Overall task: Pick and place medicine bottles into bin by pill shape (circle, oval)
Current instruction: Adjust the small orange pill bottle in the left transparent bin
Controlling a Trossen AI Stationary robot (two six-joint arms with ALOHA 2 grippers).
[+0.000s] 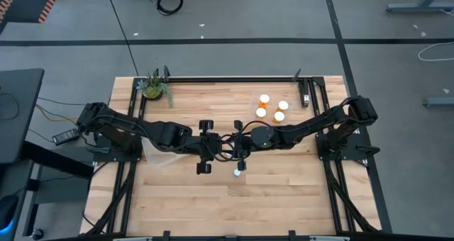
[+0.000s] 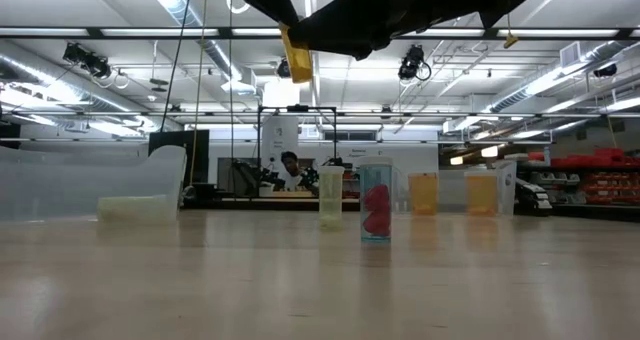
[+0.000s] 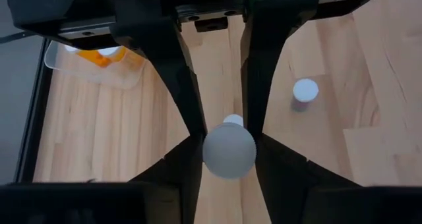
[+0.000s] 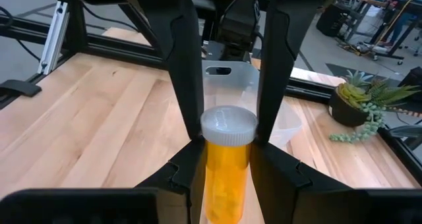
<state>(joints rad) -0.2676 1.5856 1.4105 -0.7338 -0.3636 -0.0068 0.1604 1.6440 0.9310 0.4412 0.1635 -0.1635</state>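
Above the middle of the wooden table point(image 1: 284, 198), both arms are meeting, both pincers clamping the same medicine bottle.

The left gripper point(image 3: 227, 128) is pinching the white-capped bottle point(image 3: 229, 150) between its dark fingers, hanging over bare wood near the table's centre. The right gripper point(image 4: 227, 128) is squeezing the same orange bottle with a white cap point(image 4: 227, 155), held upright and facing a clear bin point(image 4: 227, 76) on the left side. Four more orange bottles point(image 1: 272, 108) are sitting in a clear tray at the back right. A small white bottle point(image 1: 237, 172) is standing alone just in front of the grippers. A potted plant point(image 1: 154, 87) is resting at the back left corner.
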